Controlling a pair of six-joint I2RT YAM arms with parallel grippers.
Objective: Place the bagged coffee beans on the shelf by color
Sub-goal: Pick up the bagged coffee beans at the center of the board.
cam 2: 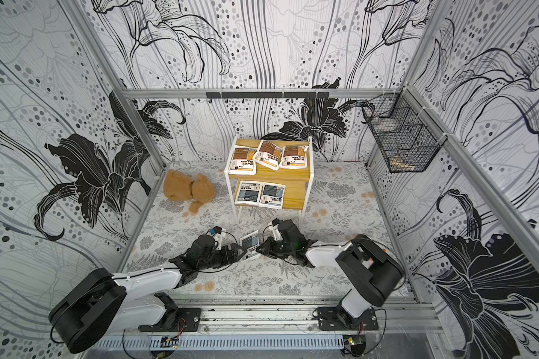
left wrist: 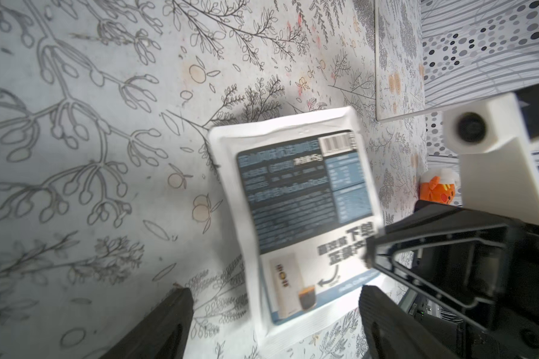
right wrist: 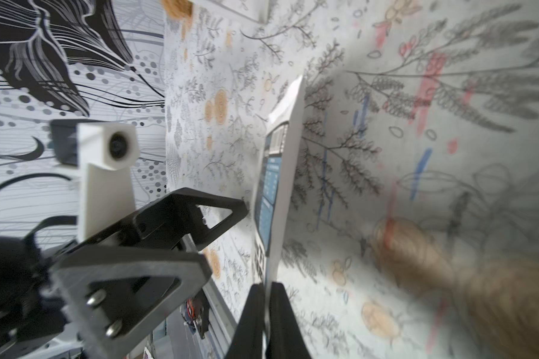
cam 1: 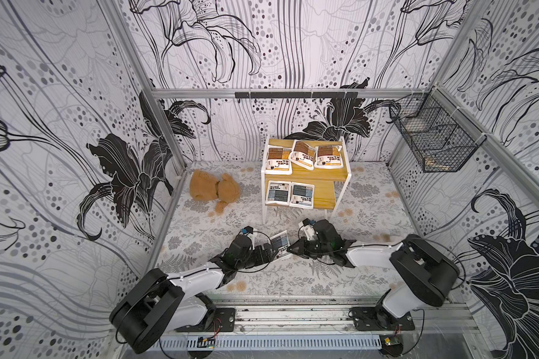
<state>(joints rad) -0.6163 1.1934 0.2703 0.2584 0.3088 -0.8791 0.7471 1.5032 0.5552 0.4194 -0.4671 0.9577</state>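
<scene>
A blue-grey bag of coffee beans [cam 1: 280, 245] [cam 2: 250, 245] hangs tilted just above the tablecloth at the front middle. My right gripper [cam 1: 293, 248] [right wrist: 266, 287] is shut on its white edge. In the right wrist view the bag [right wrist: 277, 186] shows edge-on. My left gripper [cam 1: 266, 250] [left wrist: 274, 298] is open, its fingers standing wide on either side of the bag's [left wrist: 299, 217] near end without touching it. The shelf [cam 1: 324, 174] [cam 2: 293, 175] stands behind. Three brown-panel bags [cam 1: 304, 154] lie on its upper board and two blue-grey bags [cam 1: 290, 194] on its lower board.
A brown teddy bear [cam 1: 213, 189] lies left of the shelf, blurred in the right wrist view [right wrist: 448, 264]. A black wire basket [cam 1: 433, 136] hangs on the right wall. A small orange toy [left wrist: 437, 189] sits by the right arm. Patterned walls close in three sides.
</scene>
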